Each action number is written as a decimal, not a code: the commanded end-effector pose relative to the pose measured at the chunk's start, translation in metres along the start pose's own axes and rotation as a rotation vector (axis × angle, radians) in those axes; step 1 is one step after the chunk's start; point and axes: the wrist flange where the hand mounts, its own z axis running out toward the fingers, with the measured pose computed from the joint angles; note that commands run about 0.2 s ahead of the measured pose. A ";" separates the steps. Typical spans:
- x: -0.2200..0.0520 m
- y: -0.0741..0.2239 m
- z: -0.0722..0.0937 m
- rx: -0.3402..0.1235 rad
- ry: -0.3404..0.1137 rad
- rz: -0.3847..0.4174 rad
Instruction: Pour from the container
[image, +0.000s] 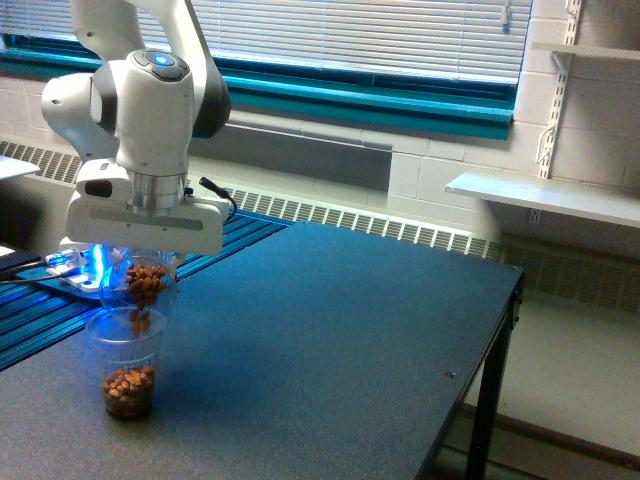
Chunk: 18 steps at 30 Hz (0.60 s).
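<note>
Your pincer (138, 268) is clamped around the container (143, 285), the small clear rounded vessel hanging just under the white hand at the exterior view's left. You have it tipped mouth-down so the brown nut pieces (146, 282) can slide out, and a few hang at its lip right over the receiving cup (127, 365). That taller clear cup stands upright on the dark table (330, 340) directly below, which is why the container is held so close above its rim: the nuts have almost no room to scatter. A brown layer already sits in the cup's bottom (most of its height is unfilled). Nuts remain in the container, so the pour looks unfinished.
</note>
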 end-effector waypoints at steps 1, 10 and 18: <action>-0.003 -0.003 -0.001 -0.009 -0.005 -0.022; 0.001 -0.001 -0.001 -0.015 -0.009 -0.012; 0.002 0.004 0.001 -0.026 -0.015 -0.007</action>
